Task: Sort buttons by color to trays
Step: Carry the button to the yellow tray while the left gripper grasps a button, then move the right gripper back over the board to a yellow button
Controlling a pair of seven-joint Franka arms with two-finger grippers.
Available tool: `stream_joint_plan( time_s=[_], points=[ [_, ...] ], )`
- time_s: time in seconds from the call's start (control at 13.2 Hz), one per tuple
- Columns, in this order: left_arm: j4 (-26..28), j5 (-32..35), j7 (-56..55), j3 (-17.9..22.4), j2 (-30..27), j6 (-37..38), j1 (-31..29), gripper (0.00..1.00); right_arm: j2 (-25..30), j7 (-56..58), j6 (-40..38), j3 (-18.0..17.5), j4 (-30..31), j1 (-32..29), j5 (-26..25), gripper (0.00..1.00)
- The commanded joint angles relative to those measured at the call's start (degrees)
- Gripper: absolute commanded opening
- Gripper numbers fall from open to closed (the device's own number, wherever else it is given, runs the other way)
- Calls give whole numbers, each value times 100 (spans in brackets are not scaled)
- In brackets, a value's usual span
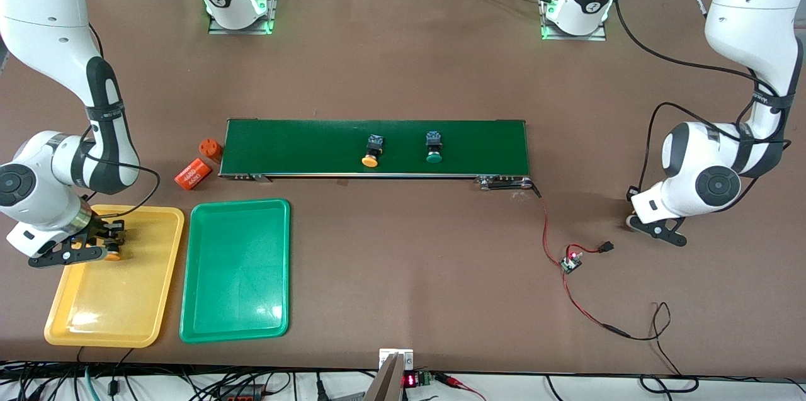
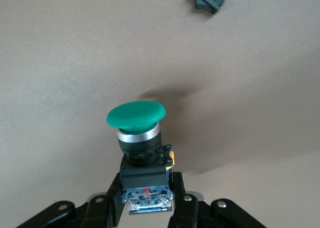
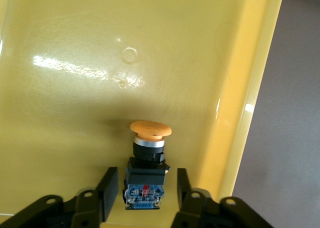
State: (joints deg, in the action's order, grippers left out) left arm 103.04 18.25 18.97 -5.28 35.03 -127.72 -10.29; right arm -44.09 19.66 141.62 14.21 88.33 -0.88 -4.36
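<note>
The belt (image 1: 374, 148) has a yellow button (image 1: 373, 152) and a green one (image 1: 433, 148) lying side by side, caps toward the front camera, with the yellow tray (image 1: 140, 319) and green tray (image 1: 234, 319) sitting at the right arm's end. The right gripper (image 3: 145, 193) is in the yellow tray, fingers apart on either side of an orange-capped button (image 3: 148, 160), so I'd say that one's dropped off. The left gripper (image 2: 146, 204) is clamped on a green-capped button (image 2: 139, 143) at its own end of the table, well away from the green tray, so that's a long carry toward the right arm's end.

In the front view the left gripper (image 1: 655, 228) hides whatever it holds, the right arm's wrist covers a corner of the yellow tray (image 1: 63, 316), and the white print on the orange cylinders (image 1: 192, 175) stays unreadable.
</note>
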Motion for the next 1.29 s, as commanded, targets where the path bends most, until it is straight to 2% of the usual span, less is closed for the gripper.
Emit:
stream_joint_plan(
  time_s=[0.0,0.15,0.3,0.45,0.68,0.76,0.83,0.98,1.21],
  points=[
    [-3,-67,64,-410,-513,1017,63,10,372,-111,-3,74,427,123,111,100],
    [-3,-320,-408,-780,-830,1677,80,9,987,-129,-334,30,990,298,417,100],
    [-20,-803,-919,-1227,-1059,2371,98,7,1602,-312,-1456,21,1282,640,1023,100],
    [-82,-1435,-1174,-1597,-1182,2671,106,6,2313,-1274,-1979,21,1746,1026,1095,100],
    [23,-2210,-1483,-2080,-1139,2875,115,8,3386,-2192,-1998,-75,2765,1642,1078,100],
    [32,-2316,-1597,-2221,-1087,2762,133,10,3720,-2490,-1980,-363,3116,1609,1078,100],
    [102,-2456,-1920,-2310,-1025,2543,159,9,4010,-3067,-1945,-810,3442,1478,1069,100],
    [426,-2528,-2728,-2721,-1007,1885,221,7,4171,-4158,-1901,-1549,3594,1380,1025,100],
    [901,-2528,-3443,-3040,-850,507,290,8,4154,-4830,-1709,-2149,3699,1398,1025,100]
  ],
)
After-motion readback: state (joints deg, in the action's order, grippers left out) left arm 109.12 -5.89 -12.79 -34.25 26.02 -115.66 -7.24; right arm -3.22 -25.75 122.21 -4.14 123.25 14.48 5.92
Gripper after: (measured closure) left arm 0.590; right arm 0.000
